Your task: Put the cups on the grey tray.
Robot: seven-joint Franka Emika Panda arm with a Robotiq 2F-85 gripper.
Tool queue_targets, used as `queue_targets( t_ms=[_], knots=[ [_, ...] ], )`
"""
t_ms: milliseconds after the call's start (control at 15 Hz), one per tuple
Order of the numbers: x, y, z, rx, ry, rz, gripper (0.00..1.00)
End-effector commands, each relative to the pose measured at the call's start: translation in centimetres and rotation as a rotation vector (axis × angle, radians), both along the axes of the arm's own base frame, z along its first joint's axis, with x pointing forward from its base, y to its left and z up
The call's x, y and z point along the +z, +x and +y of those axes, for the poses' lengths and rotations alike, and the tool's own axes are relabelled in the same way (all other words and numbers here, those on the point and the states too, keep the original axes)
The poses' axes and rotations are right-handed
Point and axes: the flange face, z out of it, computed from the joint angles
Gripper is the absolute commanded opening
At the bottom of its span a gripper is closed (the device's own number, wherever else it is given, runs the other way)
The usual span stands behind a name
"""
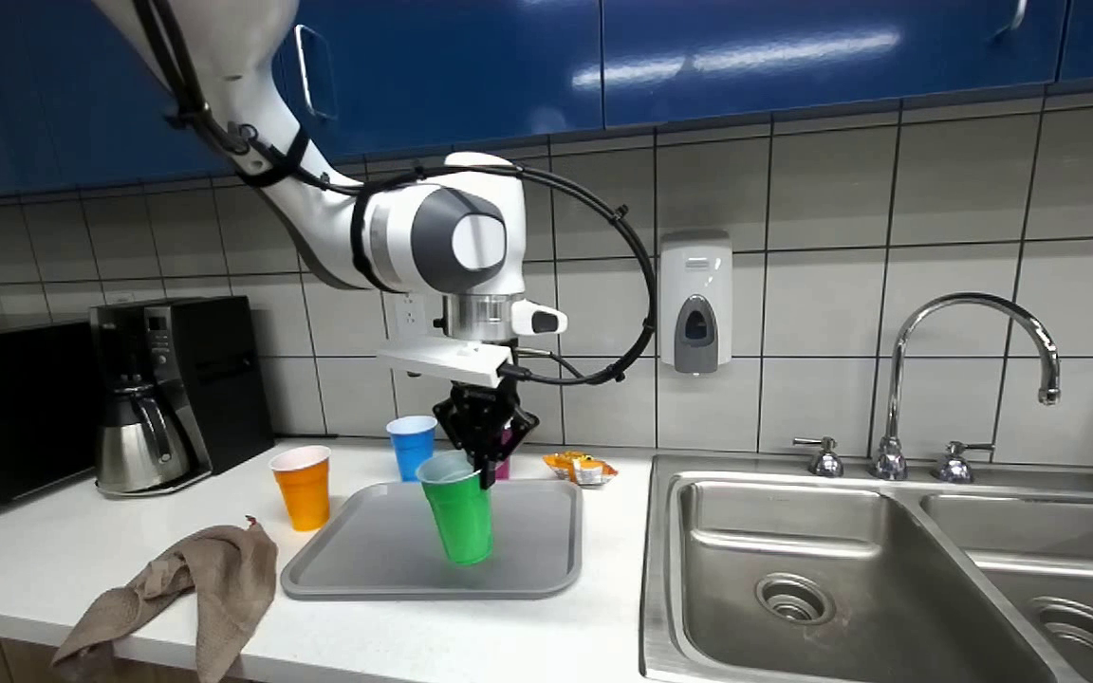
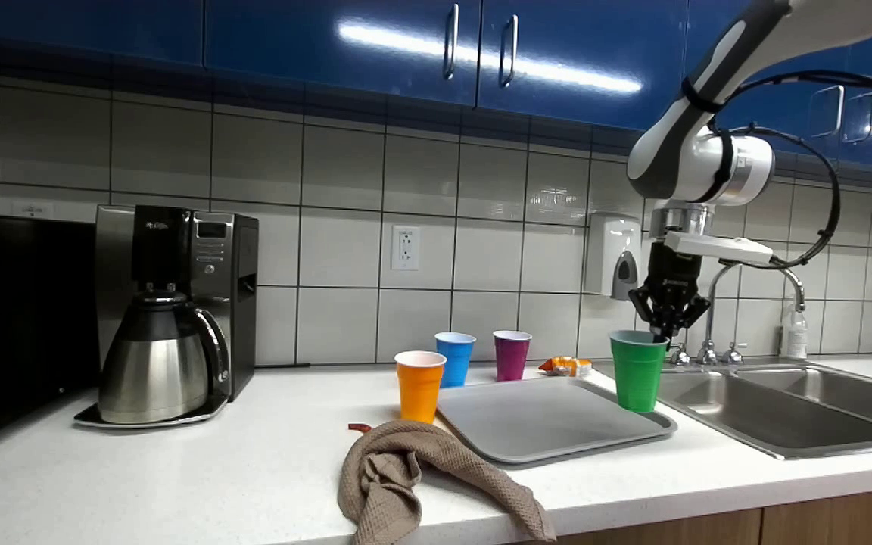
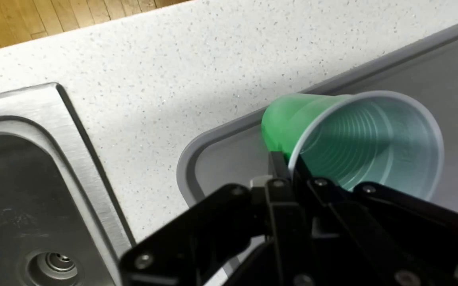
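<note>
Over the counter [image 1: 618, 588], the arm [image 1: 395, 242] points its gripper [image 3: 290, 161] down, pinching the green cup [image 1: 461, 520] by its rim.

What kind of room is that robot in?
Most likely a kitchen, though I can't tell whether it belongs to a home or an office. The clues are the steel double sink, the coffee maker and the blue cupboards up on the wall.

In an exterior view, the tray [image 2: 553, 420] is plain grey. The cup [image 2: 636, 377] at its two o'clock is green.
</note>
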Motion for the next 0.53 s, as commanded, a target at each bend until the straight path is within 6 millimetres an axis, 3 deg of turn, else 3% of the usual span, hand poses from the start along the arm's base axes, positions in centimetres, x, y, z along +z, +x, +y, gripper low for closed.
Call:
queue_targets(
  t_ms=[0, 467],
  knots=[
    [-1.5, 2.3, -0.4, -0.071, 0.017, 0.017, 0.01],
    [-3.5, 4.3, -0.2, -0.114, 0.026, 0.039, 0.01]
  ],
)
